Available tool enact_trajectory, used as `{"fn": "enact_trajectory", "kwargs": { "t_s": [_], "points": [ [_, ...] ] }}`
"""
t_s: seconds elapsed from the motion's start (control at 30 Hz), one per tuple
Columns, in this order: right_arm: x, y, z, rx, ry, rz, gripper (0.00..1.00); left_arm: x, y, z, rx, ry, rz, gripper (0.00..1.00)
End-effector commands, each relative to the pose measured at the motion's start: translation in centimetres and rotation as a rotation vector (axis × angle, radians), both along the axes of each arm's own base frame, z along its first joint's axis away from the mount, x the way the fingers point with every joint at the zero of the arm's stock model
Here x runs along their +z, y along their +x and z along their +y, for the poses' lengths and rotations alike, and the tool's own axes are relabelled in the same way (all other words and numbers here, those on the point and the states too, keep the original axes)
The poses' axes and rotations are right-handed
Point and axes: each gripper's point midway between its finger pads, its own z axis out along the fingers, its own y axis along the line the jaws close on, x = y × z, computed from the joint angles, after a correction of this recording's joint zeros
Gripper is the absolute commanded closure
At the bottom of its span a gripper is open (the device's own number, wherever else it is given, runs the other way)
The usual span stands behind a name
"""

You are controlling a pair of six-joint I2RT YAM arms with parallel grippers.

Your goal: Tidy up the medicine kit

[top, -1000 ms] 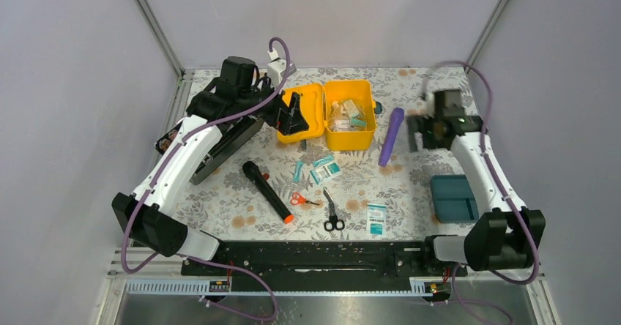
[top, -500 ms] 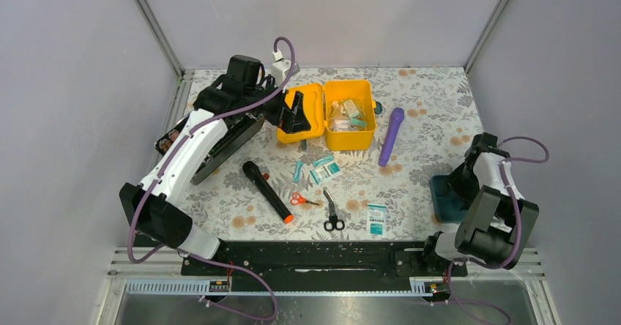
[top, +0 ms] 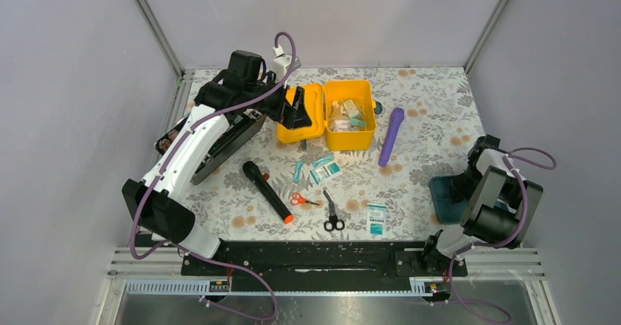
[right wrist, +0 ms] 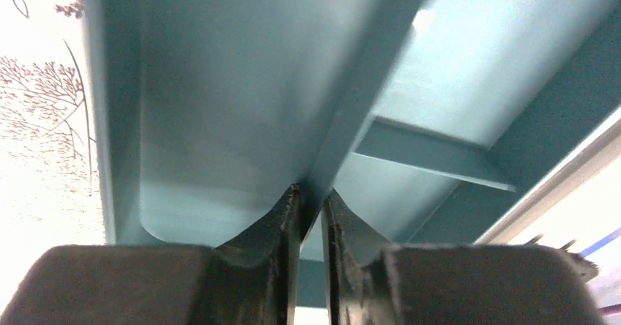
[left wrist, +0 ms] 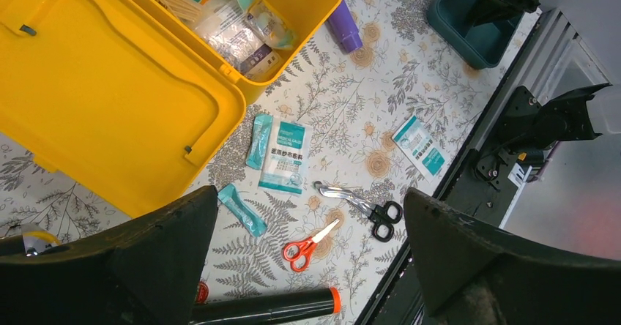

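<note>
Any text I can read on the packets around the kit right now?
"MEDICAL GAUZE", probably, on the large white-and-teal packet; the Chinese line beneath it reads 医用纱布敷料.
Small white-and-teal packet, farther right: print too small to read.
Clear packets inside the medicine kit: blurred, unreadable.

Yellow medicine kit (top: 350, 140) lies open, teal insert tray (top: 444, 197) well apart

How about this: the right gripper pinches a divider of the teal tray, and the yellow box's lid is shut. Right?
One slip: the top external view shows the yellow box open, its lid laid flat beside it. The right gripper does pinch a divider of the teal tray.
</note>
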Motion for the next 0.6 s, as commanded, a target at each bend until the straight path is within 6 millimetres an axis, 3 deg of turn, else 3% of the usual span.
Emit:
{"fn": "enact_trajectory", "kwargs": {
  "t_s": [0.0, 0.03, 0.13, 0.23, 0.37, 0.57],
  "points": [
    [0.4, 1.0, -0.3, -0.028, -0.003, -0.041, 0.9, 1.9, 0.5, -0.1, 0.013, -0.02, -0.064, 0.04],
    [0.5, 0.8, -0.1, -0.02, 0.0, -0.042, 0.99, 1.9, 0.5, 0.0, 0.014, -0.021, -0.065, 0.04],
    [1.7, 0.6, 0.3, 0.001, 0.008, -0.055, 1.0, 1.8, 0.5, 0.1, 0.019, -0.024, -0.071, 0.04],
    [4.0, 1.7, 1.1, 0.054, 0.044, -0.14, 1.0, 1.7, 0.5, 0.2, 0.012, -0.034, -0.073, 0.04],
    [8.0, 4.5, 3.4, 0.184, 0.095, -0.29, 1.0, 1.9, 0.7, 0.0, 0.006, -0.057, -0.082, 0.03],
    [14.9, 11.6, 11.1, 0.681, 0.127, -0.562, 1.0, 1.9, 2.0, 0.0, 0.034, -0.044, -0.1, 0.03]
  ]
}}
